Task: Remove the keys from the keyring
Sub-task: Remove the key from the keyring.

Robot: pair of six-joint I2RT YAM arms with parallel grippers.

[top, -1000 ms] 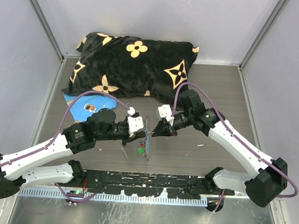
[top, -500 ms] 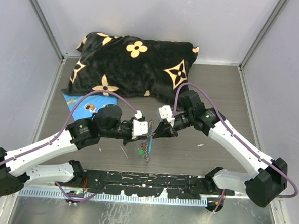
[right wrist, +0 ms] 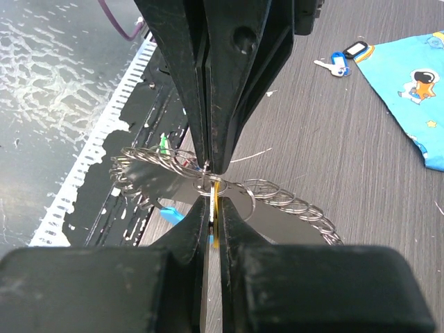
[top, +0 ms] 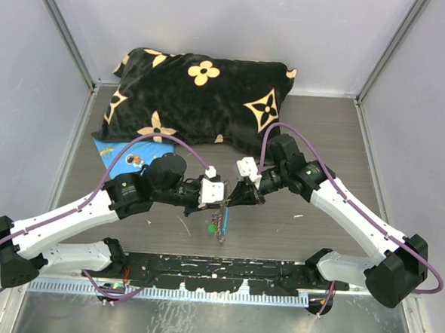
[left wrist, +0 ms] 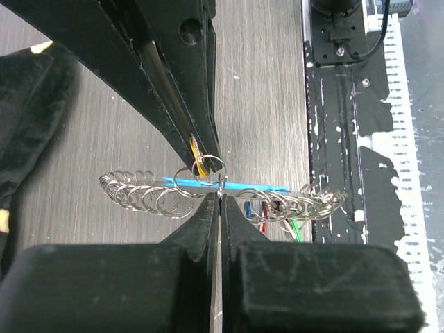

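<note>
The keyring [left wrist: 149, 198] is a chain of thin, shiny wire loops overlapping like flattened spring coils, with a smooth light-blue strip [left wrist: 243, 187] running through its middle. It is held up between the two arms, out in front of the pillow [top: 200, 97], and in the top view it sags towards the near edge of the table [top: 315, 134]. The left gripper [left wrist: 219, 198] has its matt black, wedge-shaped fingers pressed fully together, nipping one wire loop at the very tips. The right gripper [right wrist: 211, 202] meets it tip to tip from the opposite side, its jaws narrow and clamped on a neighbouring loop, with a flat yellow sliver [right wrist: 216, 215] caught between the pads. The keys [left wrist: 267, 215] cluster at the chain's end nearer the arm bases: tiny blue, red and green heads dangling among the rings. The table is dark grey with a fine wood-like grain. The pillow is plush black with tan flower motifs; a glossy blue printed sheet [top: 117, 160] lies flat by its left corner. A separate small key with a blue tag [right wrist: 338, 62] lies on the table near that sheet
</note>
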